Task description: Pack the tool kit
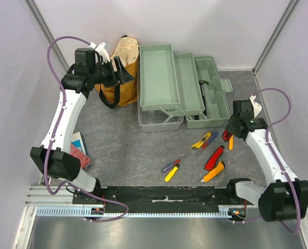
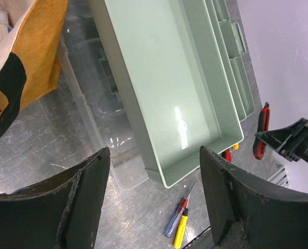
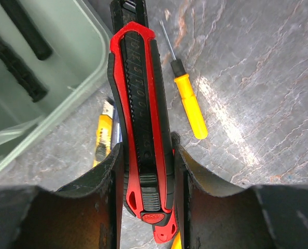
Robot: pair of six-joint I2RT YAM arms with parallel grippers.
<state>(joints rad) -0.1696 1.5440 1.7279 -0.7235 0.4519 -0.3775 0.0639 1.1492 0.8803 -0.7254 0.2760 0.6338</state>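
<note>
Top view, toolbox (image 1: 172, 78): stands open at the far middle of the table (image 1: 128, 150), grey-green trays fanned out, clear lid (image 1: 154, 123) at its near left.
Top view, left gripper (image 1: 127, 72): far left, at the mustard bag (image 1: 127, 52), just left of the toolbox; jaws spread, nothing between them.
Top view, right gripper (image 1: 227, 130): at the right, just near of the toolbox's right end, clamped on a red-and-black utility knife (image 1: 226, 136).
Top view, loose tools: a yellow-handled driver (image 1: 201, 140), red-handled tool (image 1: 213, 157), orange-handled tool (image 1: 213, 172) and screwdriver pair (image 1: 171, 168) lie on the table near of the toolbox; a small yellow screwdriver (image 1: 231, 142) lies just beside the knife.
Top view, booklet (image 1: 79, 147): near left, beside the left arm.
Left wrist view, fingers (image 2: 76, 202): wide apart and empty, above the lid and the top tray's corner; the screwdriver pair shows on the table below that corner.
Right wrist view, fingers (image 3: 110, 192): press both sides of the utility knife's handle; it is off the table.
Right wrist view, small yellow screwdriver: on the table right of the knife, apart from it.
Right wrist view, toolbox: a corner at the left.
</note>
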